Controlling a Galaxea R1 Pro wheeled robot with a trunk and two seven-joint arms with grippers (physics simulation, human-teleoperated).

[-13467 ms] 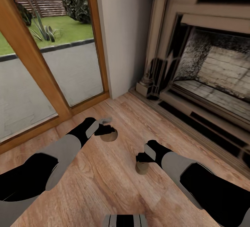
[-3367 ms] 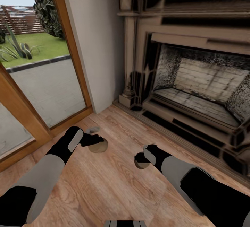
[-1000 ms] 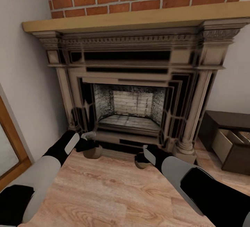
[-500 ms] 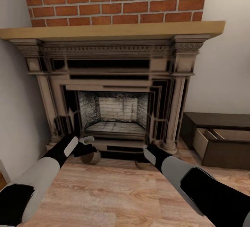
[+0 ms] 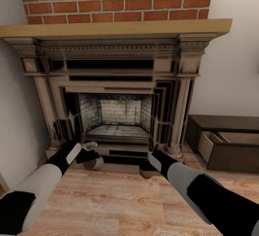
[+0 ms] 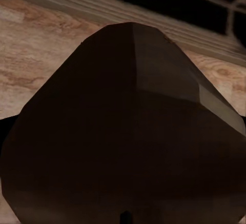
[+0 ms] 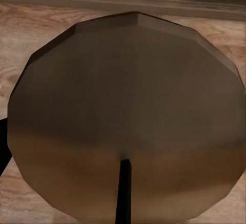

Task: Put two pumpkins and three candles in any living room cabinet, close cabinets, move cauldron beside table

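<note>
Candles sit clamped in both jaws: one candle (image 5: 96,163) in the left gripper (image 5: 90,155), another candle (image 5: 146,173) in the right gripper (image 5: 148,165), above wooden floor (image 5: 118,203) facing a fireplace (image 5: 115,95); the cabinet (image 5: 230,146), drawer open, stands right of them.

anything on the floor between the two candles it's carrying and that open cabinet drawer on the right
Nothing visible stands in the way. The left gripper holds one candle and the right gripper holds the other candle. Bare wooden floor runs from them past the fireplace's right column base to the cabinet's open drawer.
</note>
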